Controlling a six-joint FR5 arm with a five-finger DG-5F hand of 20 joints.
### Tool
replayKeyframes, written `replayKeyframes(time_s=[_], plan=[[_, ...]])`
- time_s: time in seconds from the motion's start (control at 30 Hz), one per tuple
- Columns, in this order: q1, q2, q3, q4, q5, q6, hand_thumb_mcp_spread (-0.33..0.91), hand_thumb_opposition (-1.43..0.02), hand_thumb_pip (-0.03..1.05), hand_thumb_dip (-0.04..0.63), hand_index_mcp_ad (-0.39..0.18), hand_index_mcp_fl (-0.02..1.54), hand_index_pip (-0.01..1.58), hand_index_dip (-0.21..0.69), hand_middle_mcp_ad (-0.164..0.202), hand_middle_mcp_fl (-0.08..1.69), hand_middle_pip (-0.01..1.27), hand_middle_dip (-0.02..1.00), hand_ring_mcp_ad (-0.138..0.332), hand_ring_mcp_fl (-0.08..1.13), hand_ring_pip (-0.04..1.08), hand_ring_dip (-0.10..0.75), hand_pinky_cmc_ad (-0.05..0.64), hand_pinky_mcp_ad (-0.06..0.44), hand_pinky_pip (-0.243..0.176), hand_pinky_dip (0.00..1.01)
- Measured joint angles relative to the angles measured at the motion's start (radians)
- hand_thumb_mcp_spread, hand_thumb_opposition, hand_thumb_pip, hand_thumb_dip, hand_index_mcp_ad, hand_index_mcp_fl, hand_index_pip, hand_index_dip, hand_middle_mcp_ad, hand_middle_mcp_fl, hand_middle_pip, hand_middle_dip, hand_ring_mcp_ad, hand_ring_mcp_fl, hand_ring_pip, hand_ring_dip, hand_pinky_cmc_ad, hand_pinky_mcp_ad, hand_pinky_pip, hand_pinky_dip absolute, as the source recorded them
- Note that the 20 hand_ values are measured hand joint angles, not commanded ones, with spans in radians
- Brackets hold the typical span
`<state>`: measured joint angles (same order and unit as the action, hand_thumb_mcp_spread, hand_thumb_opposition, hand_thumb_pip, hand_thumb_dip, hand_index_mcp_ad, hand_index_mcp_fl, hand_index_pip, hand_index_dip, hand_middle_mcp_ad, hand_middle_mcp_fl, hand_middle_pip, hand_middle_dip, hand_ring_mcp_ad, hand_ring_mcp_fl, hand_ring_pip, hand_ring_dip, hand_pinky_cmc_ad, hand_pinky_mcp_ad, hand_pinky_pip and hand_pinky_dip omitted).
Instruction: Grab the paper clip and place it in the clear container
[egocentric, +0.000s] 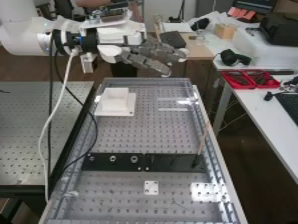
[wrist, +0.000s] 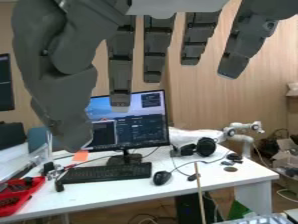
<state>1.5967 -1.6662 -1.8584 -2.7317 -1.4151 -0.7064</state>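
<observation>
Robot hand (egocentric: 145, 54): raised by the far edge of the tabletop (egocentric: 153, 140), fingers straight and spread, thumb well apart from them, nothing pinched; held up there, it seems, to leave room above the work before a grasp

Paper clip: probably the faint wiry shape (egocentric: 178, 204) lying close to the near edge, right of centre, though too thin to be sure; lying flat, it offers little for thick fingertips to get under

Clear container: likely the see-through shape with pale edges (egocentric: 173, 109) near the far right corner, apart from the wiry shape; its placing leaves an approach from above

White block (egocentric: 116, 102): on a square base near the far left corner, the base probably there to keep it steady

Black strip (egocentric: 116, 161): laid crosswise from the left side towards the right, between the two likely task things, so a low carry could catch on it

Stick (egocentric: 202, 141): rising from the strip's right end, close to the right edge; a path up the middle would avoid it

Next move: bring the hand down to the near end and close the thumb against a fingertip in a fine pinch; the grasp is yet to be made
</observation>
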Motion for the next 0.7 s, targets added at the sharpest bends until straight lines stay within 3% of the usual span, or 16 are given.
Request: replayKeyframes(time_s=[0.37,0.7], plan=[[0.000,0.013,-0.005,-0.031,-0.010,0.000,0.39,-0.79,0.51,0.255,-0.159,0.44,0.50,0.127,-0.016,0.24,0.12,0.22,0.101,0.03,0.10,0.086,0.358,0.278,0.017,0.19],[0.007,0.013,-0.004,-0.040,-0.018,0.019,0.39,-0.79,0.50,0.255,-0.159,0.43,0.37,0.143,-0.010,0.23,0.12,0.22,0.101,0.03,0.10,0.086,0.358,0.279,0.017,0.19]])
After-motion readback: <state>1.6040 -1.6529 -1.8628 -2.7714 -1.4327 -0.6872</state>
